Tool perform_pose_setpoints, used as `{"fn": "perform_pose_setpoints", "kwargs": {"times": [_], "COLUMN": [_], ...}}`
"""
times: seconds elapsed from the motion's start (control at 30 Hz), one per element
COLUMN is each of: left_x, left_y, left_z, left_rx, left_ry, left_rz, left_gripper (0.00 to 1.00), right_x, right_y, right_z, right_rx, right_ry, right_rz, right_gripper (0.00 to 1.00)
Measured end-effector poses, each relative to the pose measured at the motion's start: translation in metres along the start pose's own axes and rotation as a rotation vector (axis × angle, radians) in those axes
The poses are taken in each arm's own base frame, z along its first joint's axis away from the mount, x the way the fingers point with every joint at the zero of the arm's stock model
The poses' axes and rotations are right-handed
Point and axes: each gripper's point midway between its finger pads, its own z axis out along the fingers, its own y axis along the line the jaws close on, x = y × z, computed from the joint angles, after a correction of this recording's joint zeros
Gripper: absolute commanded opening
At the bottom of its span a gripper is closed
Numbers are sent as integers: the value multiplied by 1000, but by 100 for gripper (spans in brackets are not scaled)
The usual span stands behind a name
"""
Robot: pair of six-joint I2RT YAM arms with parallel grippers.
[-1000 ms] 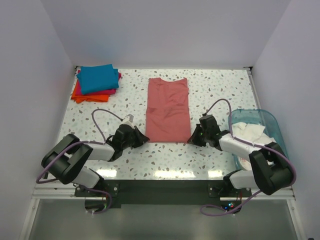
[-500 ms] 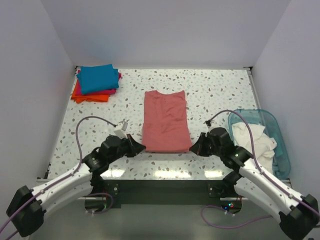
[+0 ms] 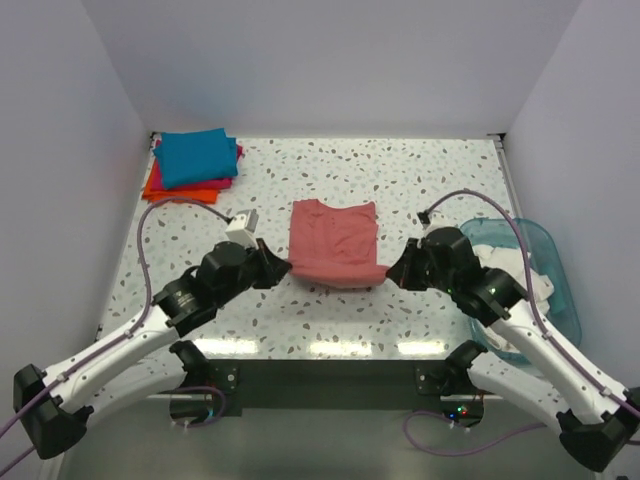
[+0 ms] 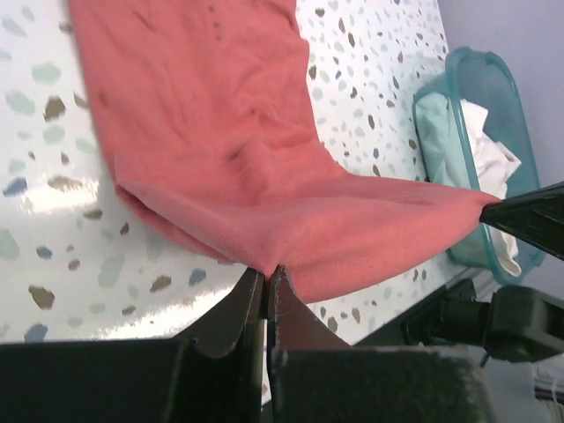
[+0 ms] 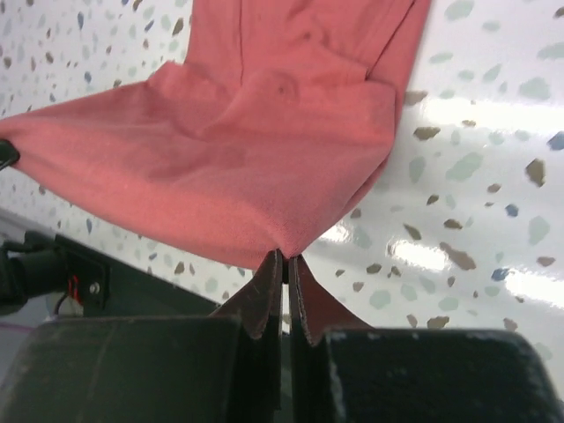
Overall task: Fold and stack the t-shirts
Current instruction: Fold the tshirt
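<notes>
salmon-red t-shirt [image 3: 334,240] | left claw [image 4: 266,275] grips its corner | right claw [image 5: 285,260] grips its corner

The salmon-red t-shirt [image 3: 333,243] lies on the middle of the table [image 3: 430,180], its near hem lifted taut, while the teal t-shirt [image 3: 196,156] tops a folded stack over the magenta t-shirt [image 3: 238,151] and the orange t-shirt [image 3: 183,195] in the far left corner.

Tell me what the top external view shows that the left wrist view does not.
Only the top view: the folded stack of t-shirts at the far left corner, teal on top. Only the left wrist view: close up, the left gripper shut on a corner of the salmon-red shirt. Both: that shirt, its near edge held up, and the blue tub.
</notes>
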Motion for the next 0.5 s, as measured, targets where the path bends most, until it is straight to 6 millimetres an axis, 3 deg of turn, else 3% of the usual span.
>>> {"fn": "perform_pose_setpoints", "kwargs": {"times": [0.1, 0.23, 0.43, 0.47, 0.5], "left_x": [-28, -65, -120, -130, -138], "left_y": [-7, 9, 24, 27, 32], "left_z": [18, 52, 110, 123, 136], "left_rx": [-38, -103, -122, -114, -110], "left_ry": [-31, -58, -68, -69, -69], "left_rz": [34, 16, -15, -19, -23], "left_gripper": [0, 0, 0, 0, 2], "right_x": [-29, -73, -152, -159, -168], "right_y": [5, 9, -24, -27, -32], "right_z": [8, 33, 97, 108, 123], "right_rx": [63, 139, 223, 228, 231], "right_ry": [-30, -40, -36, -27, -17], "right_rz": [-29, -43, 54, 60, 68], "right_gripper": [0, 0, 1, 5, 19]}}
